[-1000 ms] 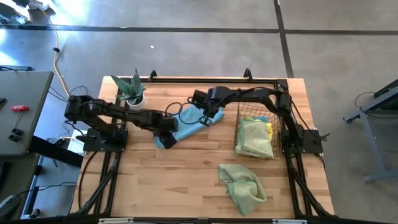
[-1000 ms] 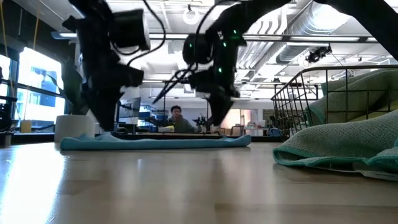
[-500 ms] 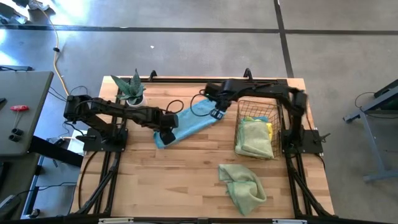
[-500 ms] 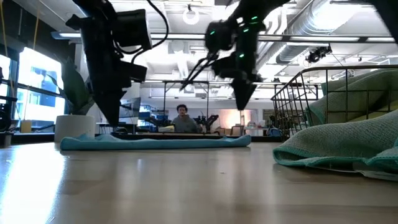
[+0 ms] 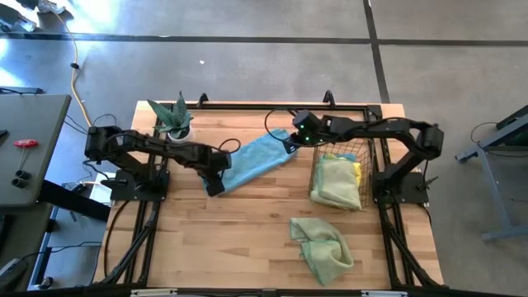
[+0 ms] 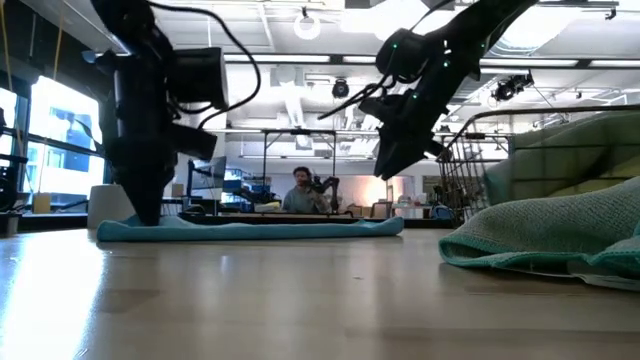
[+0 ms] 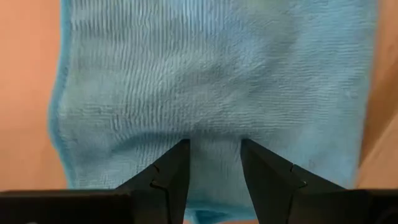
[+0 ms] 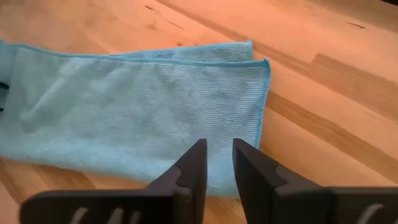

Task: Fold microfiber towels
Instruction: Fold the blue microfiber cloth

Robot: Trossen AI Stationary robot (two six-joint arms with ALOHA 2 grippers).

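A folded, ribbed light blue microfiber towel lies flat on the wood; left gripper stands parted over its near-left end, right gripper slightly parted, empty.

The near end of the light blue towel is covered by the left gripper in the high view; contact with the cloth cannot be confirmed. In the left wrist view the towel is cut off at the frame edges. The yellow towel in the wire basket is largely hidden beneath a green towel. The person beyond the worktop has dark hair and hands raised near the chest.
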